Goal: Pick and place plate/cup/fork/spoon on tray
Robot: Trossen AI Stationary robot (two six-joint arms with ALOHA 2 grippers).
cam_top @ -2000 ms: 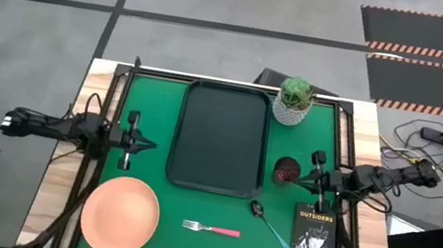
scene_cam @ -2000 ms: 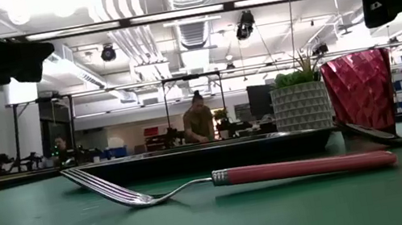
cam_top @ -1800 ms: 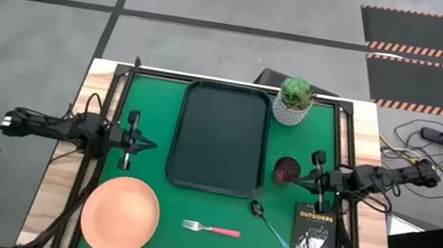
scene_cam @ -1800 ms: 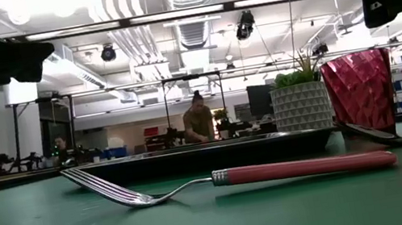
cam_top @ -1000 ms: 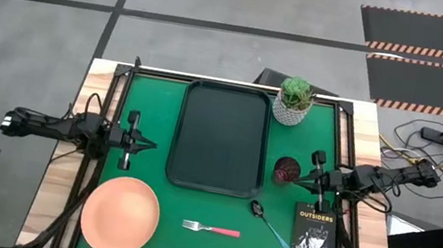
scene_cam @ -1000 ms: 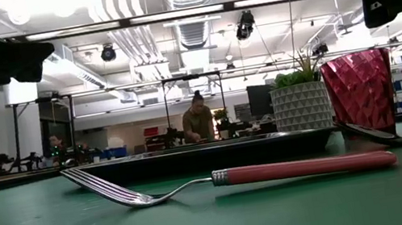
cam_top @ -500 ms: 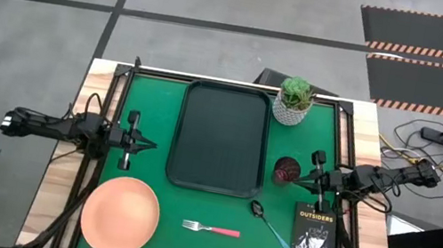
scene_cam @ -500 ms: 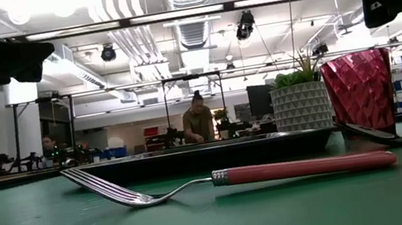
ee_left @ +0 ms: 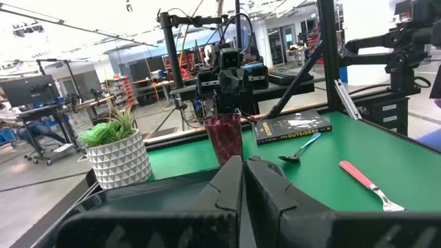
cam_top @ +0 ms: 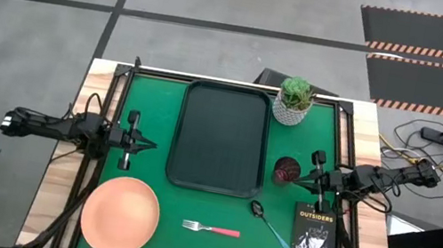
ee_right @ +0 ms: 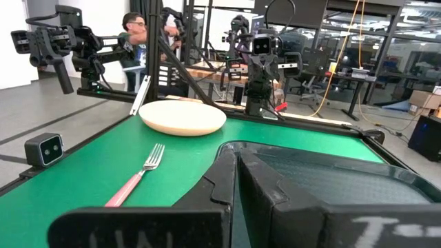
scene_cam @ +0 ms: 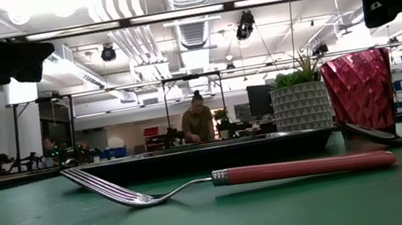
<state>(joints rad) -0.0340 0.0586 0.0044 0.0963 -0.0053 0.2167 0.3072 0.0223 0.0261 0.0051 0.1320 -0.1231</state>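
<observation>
The dark tray point(cam_top: 221, 138) lies empty at the table's middle far side. The salmon-pink plate point(cam_top: 120, 215) rests at the near left. The pink-handled fork point(cam_top: 211, 229) lies near the front edge, and the blue-handled spoon point(cam_top: 268, 224) to its right. The maroon cup point(cam_top: 286, 170) stands upright just right of the tray. My left gripper point(cam_top: 149, 143) is shut and empty, left of the tray. My right gripper point(cam_top: 295, 179) is shut and empty, close beside the cup on its right.
A white pot with a green plant point(cam_top: 294, 100) stands at the tray's far right corner. A black book point(cam_top: 314, 236) lies at the near right, next to the spoon. A person point(scene_cam: 199, 121) shows in the room beyond the table.
</observation>
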